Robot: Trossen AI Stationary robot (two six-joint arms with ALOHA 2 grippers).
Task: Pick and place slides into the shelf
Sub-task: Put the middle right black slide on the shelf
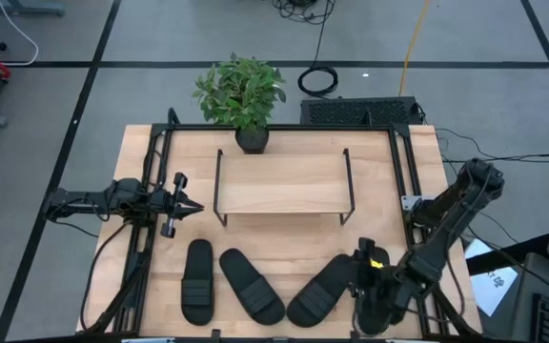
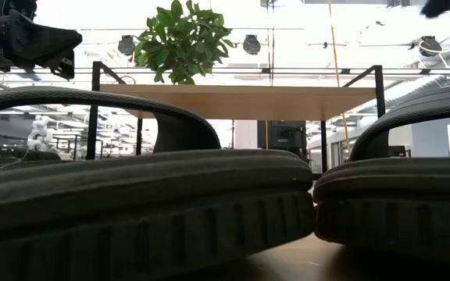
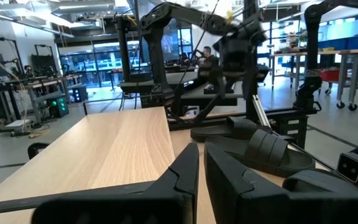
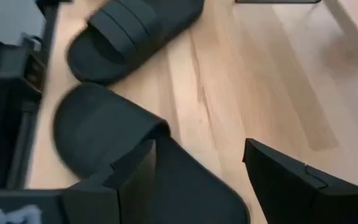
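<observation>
We see four slides along the table's (image 1: 284,248) near edge, in front of the shelf (image 1: 282,183). The right gripper (image 1: 372,291) hangs over the second slide from the right, fingers spread, one beside its strap. The left gripper (image 1: 191,206) waits left of the shelf, fingers nearly pressed together, empty.

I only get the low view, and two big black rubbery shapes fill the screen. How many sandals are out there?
Observer: Four slides, in a row at the table's near edge, in front of the shelf.
Visitor: Anything on the shelf?
Observer: From above, its wood top is bare.
Visitor: Which arm is going for one?
Observer: The right tool, open over the second slide from the right. The left tool waits by the shelf's left end.
</observation>
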